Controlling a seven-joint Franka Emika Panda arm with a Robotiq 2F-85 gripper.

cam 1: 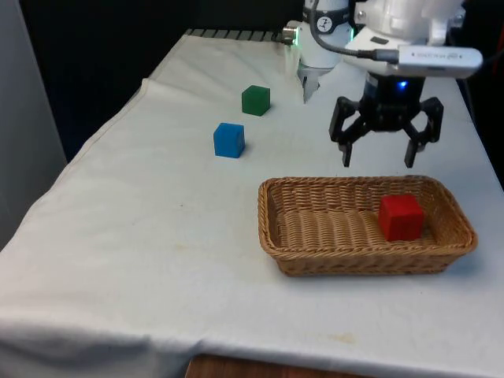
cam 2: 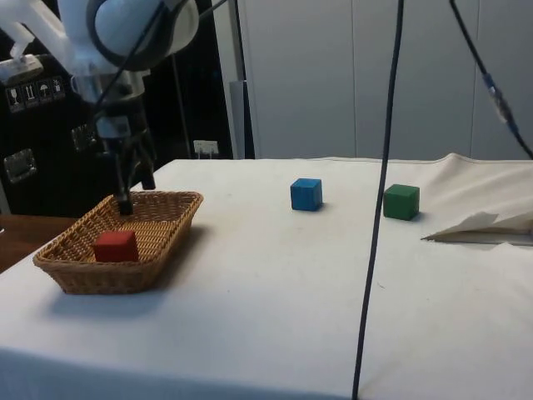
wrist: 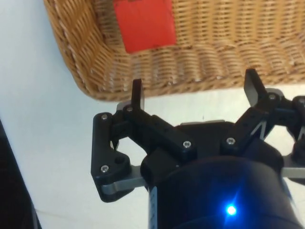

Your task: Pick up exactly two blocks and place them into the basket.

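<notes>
A red block (cam 1: 401, 216) (cam 2: 116, 246) (wrist: 144, 22) lies inside the wicker basket (cam 1: 346, 260) (cam 2: 158, 242) (wrist: 214, 52), at the end toward the front view's right. My gripper (cam 1: 378, 163) (cam 2: 132, 196) (wrist: 194, 86) hangs open and empty above the basket's far rim, a little behind the red block. A blue block (cam 1: 229, 140) (cam 2: 306, 194) and a green block (cam 1: 256, 100) (cam 2: 401, 202) rest on the white cloth, away from the basket toward the front view's left.
A folded edge of white cloth or paper (cam 2: 483, 227) lies on the table near the robot's base. The table edge (cam 1: 102, 134) runs along the front view's left.
</notes>
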